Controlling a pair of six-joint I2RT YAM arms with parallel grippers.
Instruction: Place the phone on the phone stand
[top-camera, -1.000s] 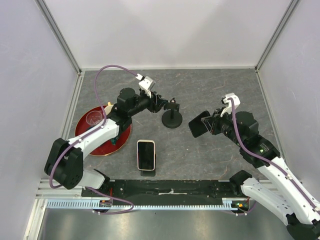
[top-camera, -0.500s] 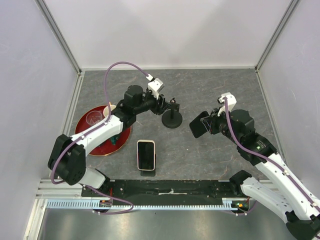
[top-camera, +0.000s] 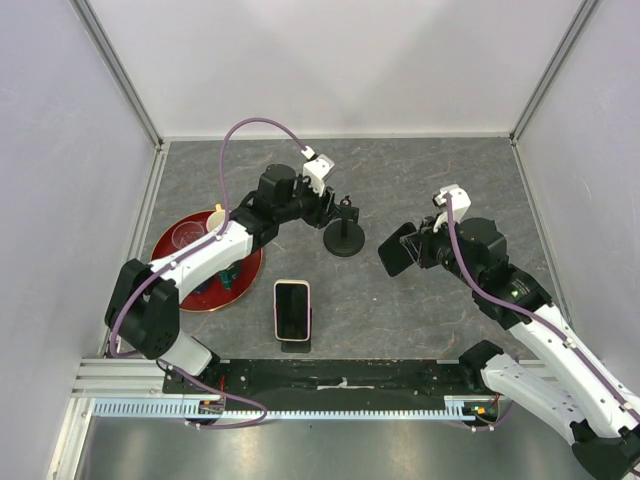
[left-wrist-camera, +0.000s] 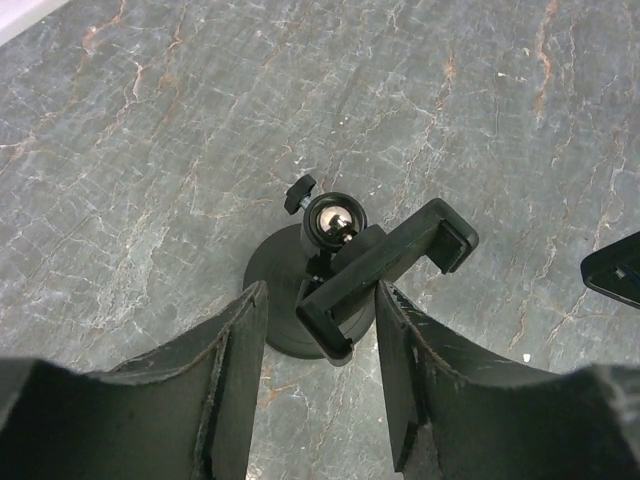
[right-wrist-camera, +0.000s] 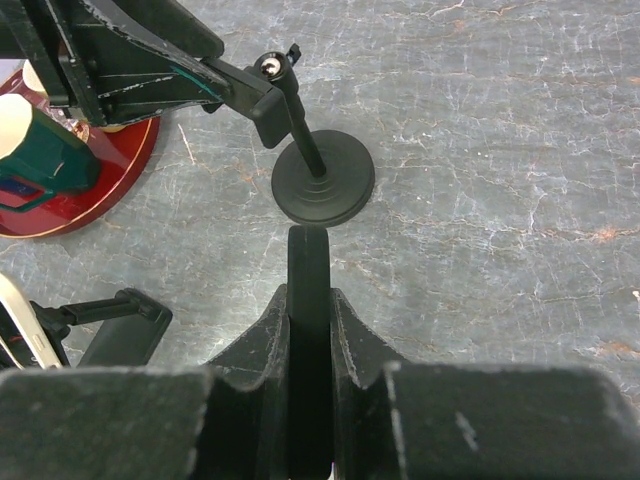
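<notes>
Black phone (top-camera: 397, 250) stands edge-on, pinched in my right gripper (right-wrist-camera: 308, 298), just right of the phone stand (top-camera: 344, 238). My left gripper (left-wrist-camera: 320, 295), spread, straddles its clamp (left-wrist-camera: 388, 272). A skewed approach could tip the stand or jam the phone against those fingers.

The light is bright, even and diffuse, falling from above. In the top view the white walls (top-camera: 330, 60) glow, brightest at the back, and the corner posts splay outward toward the edges, a wide-lens effect. Shadows on the table (top-camera: 420, 170) are soft and short, with a faint one ringing the stand (top-camera: 344, 240). The tray (top-camera: 160, 262) has a dull sheen. In the left wrist view the ball (left-wrist-camera: 333, 220) carries a small glare spot, the table veins are sharp, and the left fingers (left-wrist-camera: 235, 370) blur toward the near edge. In the right wrist view the right fingers (right-wrist-camera: 262, 345) are soft, and the phone (right-wrist-camera: 308, 300) between them is a black bar without detail.
</notes>
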